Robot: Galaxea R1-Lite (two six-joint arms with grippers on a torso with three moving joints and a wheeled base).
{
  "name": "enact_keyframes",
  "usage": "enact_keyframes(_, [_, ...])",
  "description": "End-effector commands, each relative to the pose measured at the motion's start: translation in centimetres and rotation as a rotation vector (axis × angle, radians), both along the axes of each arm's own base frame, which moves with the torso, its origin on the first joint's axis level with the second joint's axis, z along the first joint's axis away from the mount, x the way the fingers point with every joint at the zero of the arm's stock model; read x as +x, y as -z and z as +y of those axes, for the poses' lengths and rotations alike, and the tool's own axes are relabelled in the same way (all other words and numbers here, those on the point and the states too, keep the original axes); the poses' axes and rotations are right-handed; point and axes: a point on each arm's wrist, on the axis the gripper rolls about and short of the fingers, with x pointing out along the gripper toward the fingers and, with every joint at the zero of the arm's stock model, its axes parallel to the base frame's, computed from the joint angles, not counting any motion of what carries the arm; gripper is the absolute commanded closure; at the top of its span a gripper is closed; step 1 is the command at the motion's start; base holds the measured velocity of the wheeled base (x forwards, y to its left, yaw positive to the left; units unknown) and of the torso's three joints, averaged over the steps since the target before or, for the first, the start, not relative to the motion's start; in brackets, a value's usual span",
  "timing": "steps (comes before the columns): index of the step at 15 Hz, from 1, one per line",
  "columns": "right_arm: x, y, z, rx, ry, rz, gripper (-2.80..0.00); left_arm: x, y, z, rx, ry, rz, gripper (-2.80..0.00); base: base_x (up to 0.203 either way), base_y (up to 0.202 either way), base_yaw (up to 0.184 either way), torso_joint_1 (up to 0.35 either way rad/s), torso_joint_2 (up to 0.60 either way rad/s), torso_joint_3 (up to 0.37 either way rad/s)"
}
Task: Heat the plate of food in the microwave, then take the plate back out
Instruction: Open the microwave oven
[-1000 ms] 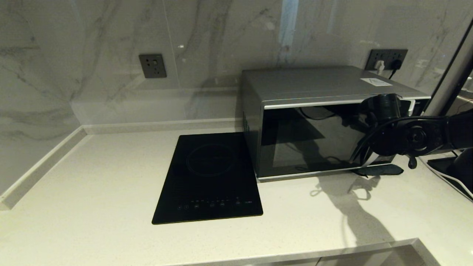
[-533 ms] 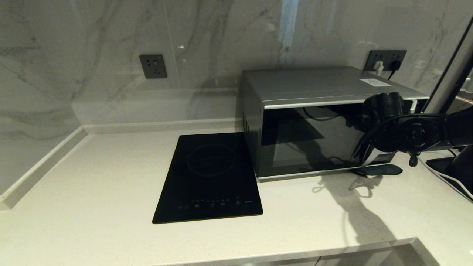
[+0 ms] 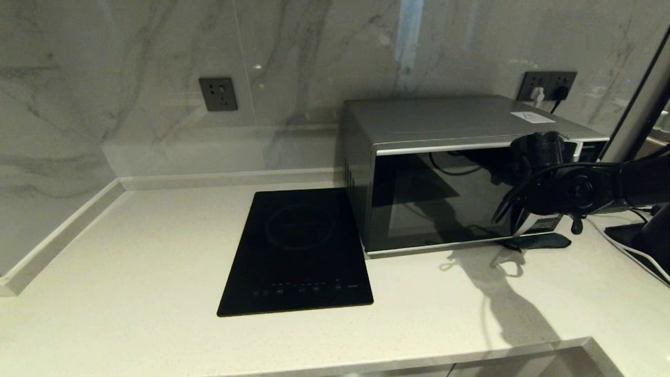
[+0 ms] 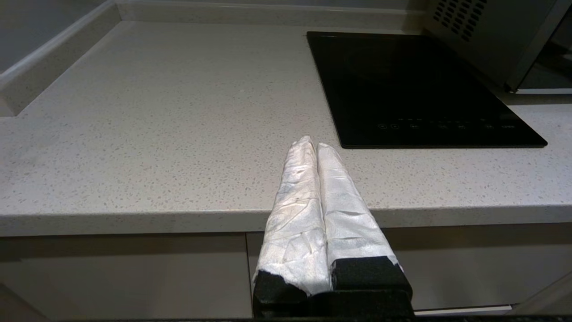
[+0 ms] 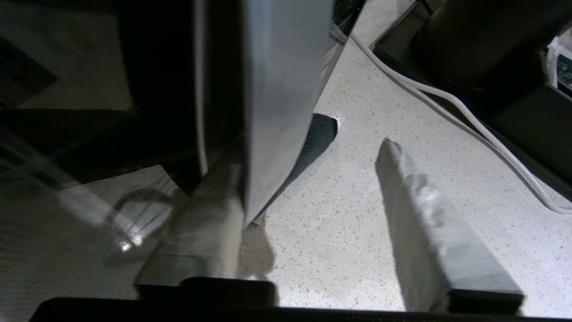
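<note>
You see the boxy silver-grey microwave (image 3: pixel 460 173) at three o'clock on the speckled pale stone table (image 3: pixel 157 293), door shut. Your right pincer (image 3: pixel 510 217) straddles its curved silver handle strip (image 5: pixel 277 103), fingers spread. At nine o'clock, a flat black induction hob (image 3: pixel 298 251). The left pincer (image 4: pixel 313 150) is pressed together.

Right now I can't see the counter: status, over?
Right tool open, straddling microwave handle strip, door shut. Left tool shut, parked at counter edge. No plate in view. Nothing blocking.
</note>
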Motion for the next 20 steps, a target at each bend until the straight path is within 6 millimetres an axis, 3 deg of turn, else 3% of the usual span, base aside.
enact_keyframes(1, [-0.1,0.0,0.1,-0.005,0.006,0.003,0.00,0.0,0.0,0.0,-0.001,-0.001,0.001,0.00,0.000,0.000,0.000,0.000,0.00,0.000])
enact_keyframes(20, [-0.7,-0.9,2.9,-0.026,-0.038,-0.014,0.00,0.0,0.0,0.0,-0.002,-0.001,0.001,0.00,0.000,0.000,0.000,0.000,0.00,0.000])
